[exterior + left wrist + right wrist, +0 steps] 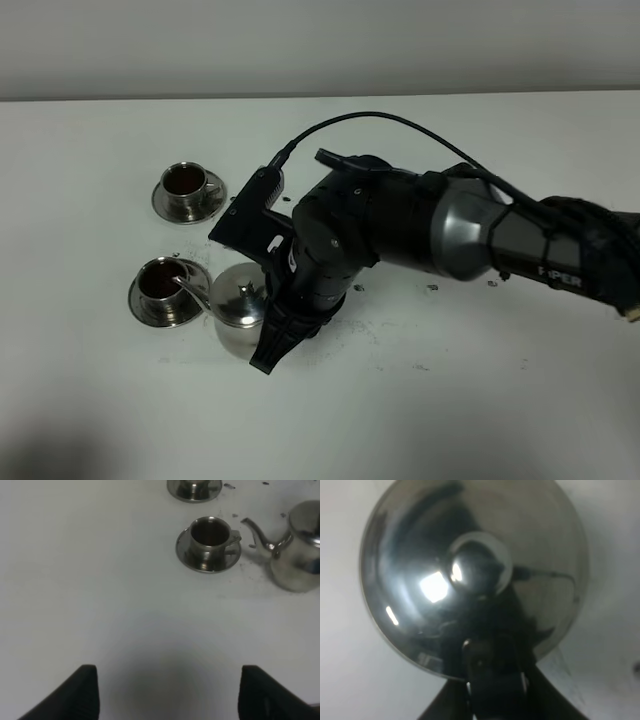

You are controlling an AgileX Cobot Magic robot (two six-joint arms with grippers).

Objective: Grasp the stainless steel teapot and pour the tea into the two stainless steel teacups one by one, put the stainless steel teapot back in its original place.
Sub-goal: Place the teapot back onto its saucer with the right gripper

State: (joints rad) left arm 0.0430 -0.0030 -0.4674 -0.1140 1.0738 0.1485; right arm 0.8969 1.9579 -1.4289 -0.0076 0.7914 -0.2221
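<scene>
The stainless steel teapot stands upright at the front left, its spout at the rim of the near teacup. My right gripper is shut on the teapot's handle at its right side. The right wrist view shows the lid and knob from above, with the gripper closed on the handle. The near teacup and the far teacup each sit on a saucer and hold reddish-brown tea. My left gripper is open and empty, apart from the near teacup and teapot. The flat steel disc is not in view.
The right arm and its black cable span the middle of the white table. Small dark spots lie on the table beside the arm and around the teapot. The table's far edge meets a grey wall.
</scene>
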